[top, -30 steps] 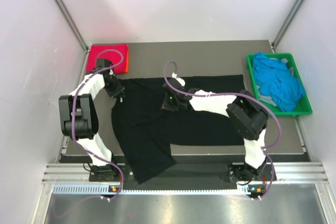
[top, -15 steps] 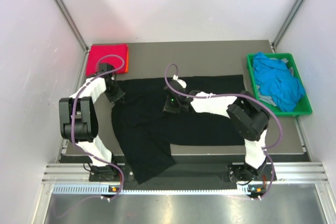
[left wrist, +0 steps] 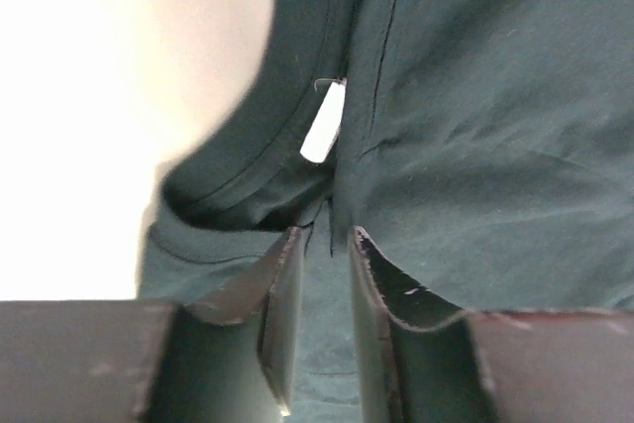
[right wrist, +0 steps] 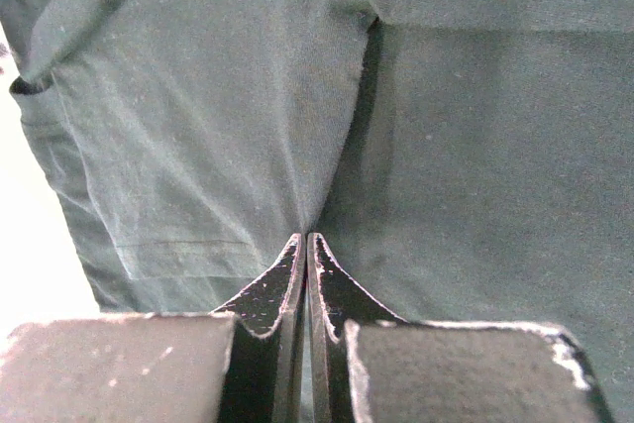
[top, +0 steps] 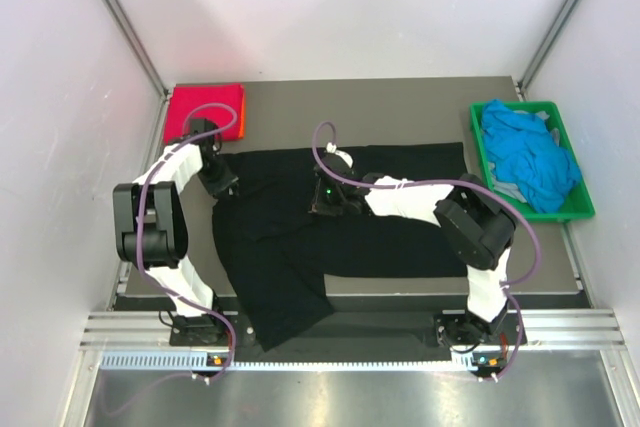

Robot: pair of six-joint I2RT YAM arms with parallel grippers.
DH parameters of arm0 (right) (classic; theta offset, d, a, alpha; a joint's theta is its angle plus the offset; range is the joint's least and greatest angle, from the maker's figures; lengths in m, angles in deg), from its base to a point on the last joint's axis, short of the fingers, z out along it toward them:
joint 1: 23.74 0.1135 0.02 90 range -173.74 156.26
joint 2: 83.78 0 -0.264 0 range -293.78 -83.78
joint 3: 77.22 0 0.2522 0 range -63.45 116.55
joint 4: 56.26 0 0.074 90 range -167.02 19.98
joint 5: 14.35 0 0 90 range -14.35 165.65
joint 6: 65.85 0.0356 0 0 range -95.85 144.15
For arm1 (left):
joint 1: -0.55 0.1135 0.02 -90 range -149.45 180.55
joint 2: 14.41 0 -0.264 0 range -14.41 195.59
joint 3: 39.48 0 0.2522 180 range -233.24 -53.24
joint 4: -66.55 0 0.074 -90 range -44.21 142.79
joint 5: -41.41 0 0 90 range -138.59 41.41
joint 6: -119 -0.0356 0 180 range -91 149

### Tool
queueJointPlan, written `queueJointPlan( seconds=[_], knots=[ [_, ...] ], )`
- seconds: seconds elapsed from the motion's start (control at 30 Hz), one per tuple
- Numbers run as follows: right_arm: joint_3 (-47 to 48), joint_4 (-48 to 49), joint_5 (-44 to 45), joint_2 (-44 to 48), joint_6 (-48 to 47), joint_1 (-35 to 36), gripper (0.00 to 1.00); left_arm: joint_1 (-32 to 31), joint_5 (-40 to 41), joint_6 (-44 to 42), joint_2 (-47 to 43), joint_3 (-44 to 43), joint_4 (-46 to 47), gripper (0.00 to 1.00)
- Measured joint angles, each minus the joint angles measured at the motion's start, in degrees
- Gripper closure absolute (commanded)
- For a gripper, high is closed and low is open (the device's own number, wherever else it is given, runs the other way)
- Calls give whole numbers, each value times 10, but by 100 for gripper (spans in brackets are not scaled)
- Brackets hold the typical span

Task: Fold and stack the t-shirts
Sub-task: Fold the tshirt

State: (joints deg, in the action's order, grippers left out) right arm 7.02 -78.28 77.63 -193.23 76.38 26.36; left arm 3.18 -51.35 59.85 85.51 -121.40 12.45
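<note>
A large black t-shirt [top: 390, 237] lies spread over the middle of the table, one part hanging past the near edge. My left gripper [top: 222, 185] is low at its left end by the collar. In the left wrist view its jaws [left wrist: 325, 235] stand slightly apart just short of the collar fold, and the white neck label [left wrist: 323, 134] shows ahead of them. My right gripper [top: 325, 203] is down on the shirt's middle, shut [right wrist: 306, 238] on a pinched ridge of the black cloth [right wrist: 198, 96].
A folded magenta-red t-shirt [top: 205, 109] lies at the back left with an orange edge [top: 241, 131] showing under it. At the right stands a green crate [top: 578, 209] holding crumpled bright blue t-shirts [top: 530, 152]. White walls close in both sides.
My left gripper's jaws have come apart and let go of the collar cloth; it shifted slightly toward the near edge. The right gripper stays shut in nearly the same place.
</note>
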Motion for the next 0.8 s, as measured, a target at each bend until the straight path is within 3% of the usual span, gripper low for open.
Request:
queueJointPlan(
  seconds=[0.27,0.47,0.8],
  knots=[
    [-4,1,-6,0,-22,0,100,26,44,-10,10,-113,10,61],
    [-3,1,-10,0,-27,0,100,54,-28,-45,37,-123,74,60],
    [-3,1,-14,0,-31,-1,100,56,-116,-69,137,-142,133,70]
  ],
)
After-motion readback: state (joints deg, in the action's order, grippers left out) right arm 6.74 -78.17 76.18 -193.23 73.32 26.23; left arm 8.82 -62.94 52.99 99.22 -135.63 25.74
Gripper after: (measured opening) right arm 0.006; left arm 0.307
